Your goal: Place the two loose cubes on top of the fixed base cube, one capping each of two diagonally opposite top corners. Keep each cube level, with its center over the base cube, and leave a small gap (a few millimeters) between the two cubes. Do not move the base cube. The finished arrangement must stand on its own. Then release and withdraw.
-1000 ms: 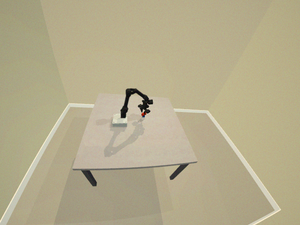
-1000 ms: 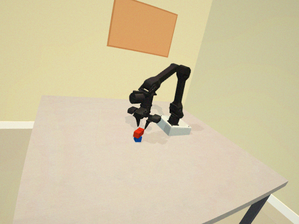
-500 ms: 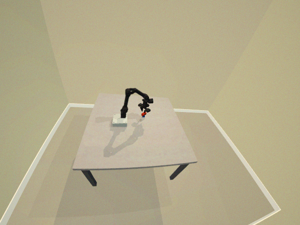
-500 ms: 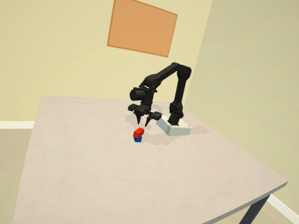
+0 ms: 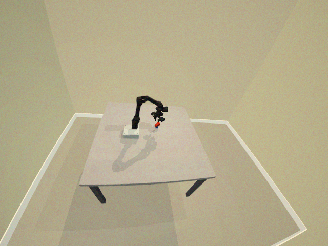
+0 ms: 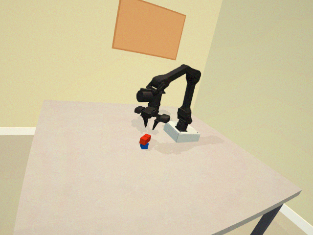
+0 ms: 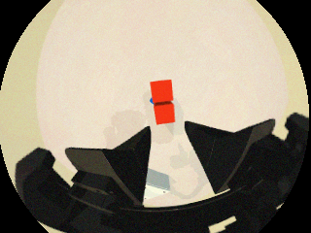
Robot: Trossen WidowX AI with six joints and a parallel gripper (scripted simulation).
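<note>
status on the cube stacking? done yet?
Done: both red cubes sit on the blue base cube, with a thin dark line between them in the wrist view. In hand: nothing; the gripper is open, above the stack. Left: withdrawing. Corner placement is too small to confirm.

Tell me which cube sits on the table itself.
The blue cube: it rests on the table, with both red cubes stacked on top.

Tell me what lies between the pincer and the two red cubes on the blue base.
Nothing. In the exterior view the open pincer hangs above the red cubes, apart from them, with only bare table showing through the gap. The cubes sit on the blue base cube.
</note>
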